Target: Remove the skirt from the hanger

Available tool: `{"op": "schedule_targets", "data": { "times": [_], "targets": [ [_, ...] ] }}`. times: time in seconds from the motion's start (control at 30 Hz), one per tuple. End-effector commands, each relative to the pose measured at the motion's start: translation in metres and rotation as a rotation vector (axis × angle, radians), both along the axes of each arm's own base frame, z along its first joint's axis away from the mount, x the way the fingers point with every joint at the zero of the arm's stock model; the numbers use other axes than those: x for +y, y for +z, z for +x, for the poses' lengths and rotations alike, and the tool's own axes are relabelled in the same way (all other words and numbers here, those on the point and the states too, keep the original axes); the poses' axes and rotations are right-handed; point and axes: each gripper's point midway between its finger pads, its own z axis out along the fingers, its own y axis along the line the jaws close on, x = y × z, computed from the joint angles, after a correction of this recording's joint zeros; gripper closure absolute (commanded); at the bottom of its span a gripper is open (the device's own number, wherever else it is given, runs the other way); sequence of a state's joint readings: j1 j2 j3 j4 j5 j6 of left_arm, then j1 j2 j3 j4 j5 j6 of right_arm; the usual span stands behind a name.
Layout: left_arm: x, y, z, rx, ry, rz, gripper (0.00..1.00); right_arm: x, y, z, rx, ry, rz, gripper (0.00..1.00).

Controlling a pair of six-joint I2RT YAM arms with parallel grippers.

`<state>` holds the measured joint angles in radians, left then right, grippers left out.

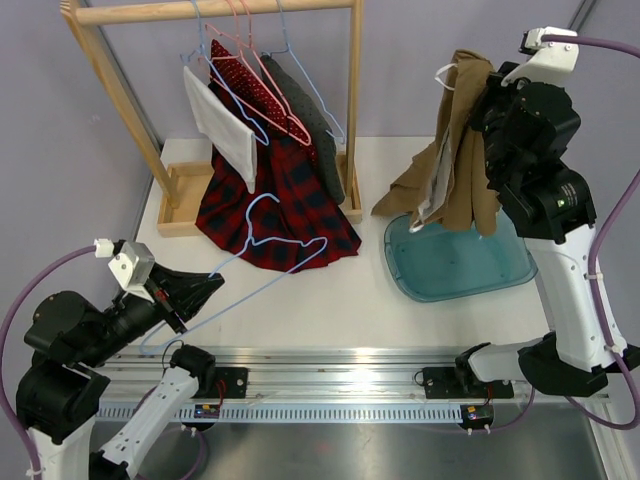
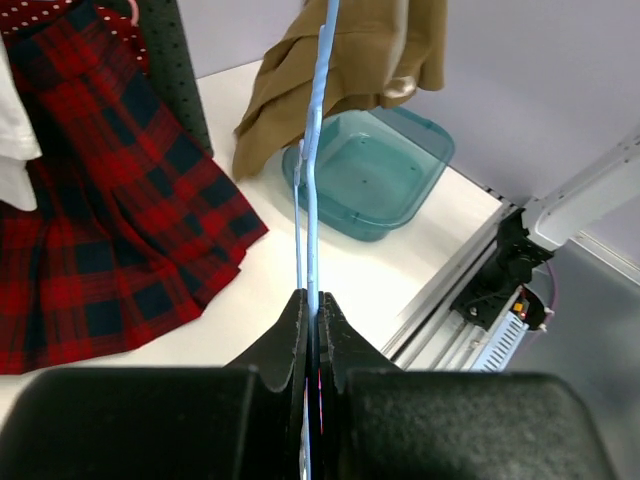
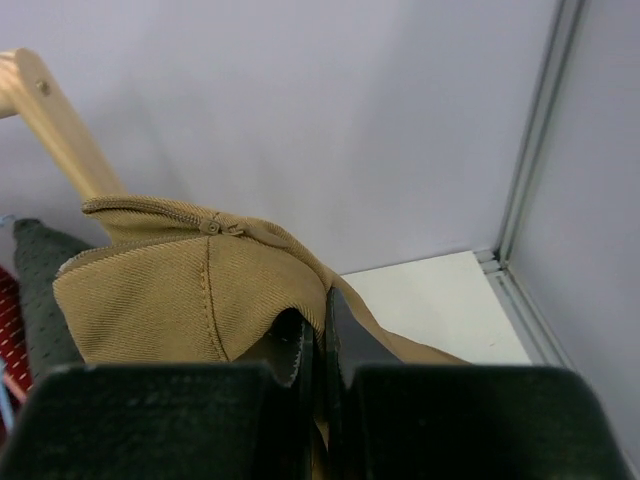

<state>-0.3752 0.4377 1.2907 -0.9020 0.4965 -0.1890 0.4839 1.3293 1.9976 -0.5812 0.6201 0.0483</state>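
R claw [image 3: 322,328] clamped on tan skirt [image 1: 462,140], held high upper right of frame, above teal bin [image 1: 460,268] | L claw [image 2: 313,310] pinched tight on blue hanger [image 2: 316,150], lower left | risk: thin waistband grip slips, skirt drops outside bin; hanger tip may snag plaid cloth [image 1: 250,215] on surface [image 1: 350,300]

On the desk [image 1: 330,300], the garment rack [image 1: 352,100] stands back left, the tub [image 1: 455,264] lies right, the skirt [image 1: 465,140] hangs over the tub, and the hanger [image 2: 317,150] sits before the rack.
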Motion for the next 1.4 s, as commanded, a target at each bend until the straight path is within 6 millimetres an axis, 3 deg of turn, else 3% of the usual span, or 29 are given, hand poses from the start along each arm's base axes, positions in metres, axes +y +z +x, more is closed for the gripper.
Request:
{"op": "schedule_targets", "data": {
  "times": [0.0,0.13,0.3,0.53,0.67,0.8,0.83,0.9,0.97,1.0,1.03,1.1,1.2,1.27,1.37],
  "targets": [
    [0.010,0.004,0.008,-0.040,0.072,0.005,1.00,-0.038,0.048,-0.013,-0.135,-0.115,0.041,1.00],
    [0.012,-0.001,0.012,-0.039,0.096,0.010,1.00,-0.058,0.052,-0.015,-0.150,-0.178,0.048,1.00],
    [0.013,-0.008,0.019,-0.032,0.119,0.016,1.00,-0.057,0.058,-0.025,-0.178,-0.137,0.060,1.00],
    [0.013,-0.012,0.026,-0.017,0.136,0.019,1.00,-0.072,0.103,-0.066,-0.301,-0.135,0.051,1.00],
    [0.015,-0.012,0.029,-0.016,0.148,0.018,1.00,-0.081,0.109,-0.072,-0.312,-0.179,0.029,1.00],
    [0.020,-0.014,0.035,-0.008,0.194,0.027,1.00,-0.084,0.099,-0.075,-0.300,-0.189,0.039,1.00],
    [0.024,-0.013,0.038,-0.008,0.224,0.027,1.00,-0.081,0.085,-0.067,-0.270,-0.184,0.038,1.00],
    [0.027,-0.014,0.043,0.004,0.252,0.035,1.00,-0.083,0.073,-0.071,-0.253,-0.194,0.047,1.00],
    [0.032,-0.013,0.051,0.018,0.298,0.042,1.00,-0.076,0.025,-0.049,-0.158,-0.197,0.037,1.00],
    [0.034,-0.013,0.055,0.024,0.316,0.047,1.00,-0.079,0.027,-0.055,-0.168,-0.202,0.043,1.00],
    [0.041,-0.014,0.061,0.030,0.368,0.051,1.00,-0.073,-0.004,-0.041,-0.110,-0.208,0.050,1.00],
    [0.049,-0.017,0.070,0.057,0.426,0.074,1.00,-0.073,-0.030,-0.036,-0.073,-0.217,0.062,1.00],
    [0.071,-0.019,0.085,0.079,0.571,0.108,1.00,-0.065,-0.100,-0.015,0.043,-0.234,0.064,1.00],
    [0.087,-0.014,0.091,0.077,0.670,0.122,1.00,-0.058,-0.125,-0.006,0.083,-0.224,0.093,1.00],
    [0.103,0.009,0.098,0.051,0.769,0.129,1.00,-0.048,-0.173,0.003,0.177,-0.205,0.124,1.00]
  ]
}}
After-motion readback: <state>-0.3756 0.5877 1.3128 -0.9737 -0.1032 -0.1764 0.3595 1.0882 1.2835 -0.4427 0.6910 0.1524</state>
